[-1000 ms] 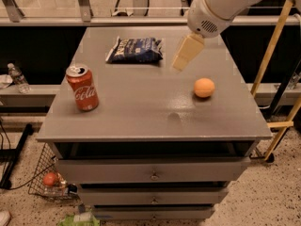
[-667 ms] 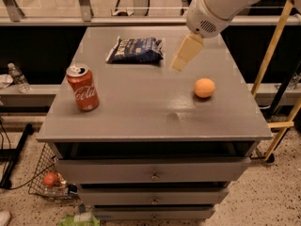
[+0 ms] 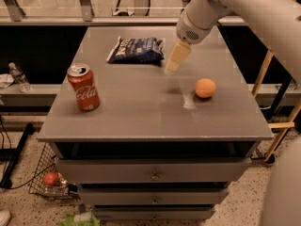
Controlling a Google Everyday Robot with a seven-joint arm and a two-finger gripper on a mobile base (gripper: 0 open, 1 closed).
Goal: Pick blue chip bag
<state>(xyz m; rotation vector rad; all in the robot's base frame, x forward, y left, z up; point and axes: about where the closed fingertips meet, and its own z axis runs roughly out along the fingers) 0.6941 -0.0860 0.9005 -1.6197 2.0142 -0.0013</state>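
**Blue chip bag lies at the back of the table, gripper just to its right**

The blue chip bag rests flat on the grey table, in the upper middle of the frame and toward the far edge of the tabletop. Its white lettering faces up and its long side runs left to right.

Just right of the bag, the pale gripper hangs over the tabletop, slanting down and to the left. It is near the bag's right end but apart from it. Whether it is clenched or released cannot be told from this angle.

The white arm carrying it reaches in from the upper right corner.

An orange ball sits on the table right of centre, below and to the right of the gripper. A red soda can stands upright near the left edge, well apart from the bag.

Below the tabletop are drawers. A water bottle shows at the left edge, and a wire basket stands on the floor at the lower left.
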